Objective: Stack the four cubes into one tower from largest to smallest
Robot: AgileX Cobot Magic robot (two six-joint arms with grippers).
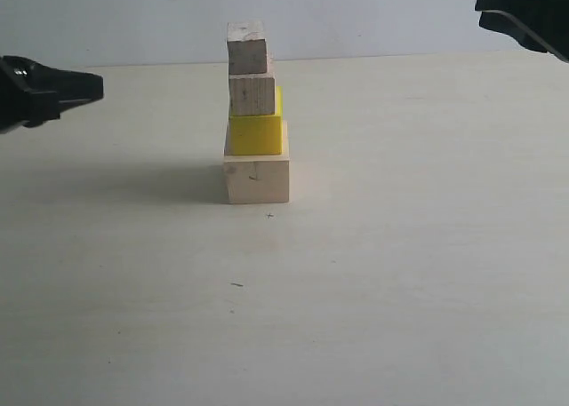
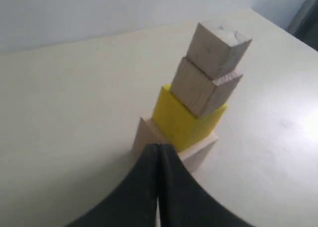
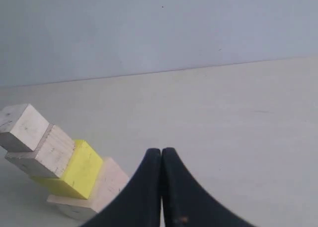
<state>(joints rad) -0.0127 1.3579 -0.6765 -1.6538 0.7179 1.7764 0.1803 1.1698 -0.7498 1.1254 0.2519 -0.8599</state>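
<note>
A tower of four cubes stands mid-table: the large wood cube (image 1: 257, 178) at the base, the yellow cube (image 1: 257, 131) on it, the medium wood cube (image 1: 252, 93) above, and the smallest wood cube (image 1: 247, 48) on top. The same stack shows in the wrist views, with the yellow cube (image 2: 186, 117) (image 3: 77, 170) second from the base. My left gripper (image 1: 93, 87) (image 2: 159, 147) hangs shut and empty well to the tower's left. My right gripper (image 3: 161, 151) is shut and empty; only part of its arm (image 1: 524, 11) shows at the upper right of the exterior view.
The pale tabletop (image 1: 400, 273) spreads all round the tower, with a plain light wall (image 1: 373, 15) behind its far edge. A small dark mark (image 1: 236, 284) lies on the table in front of the tower.
</note>
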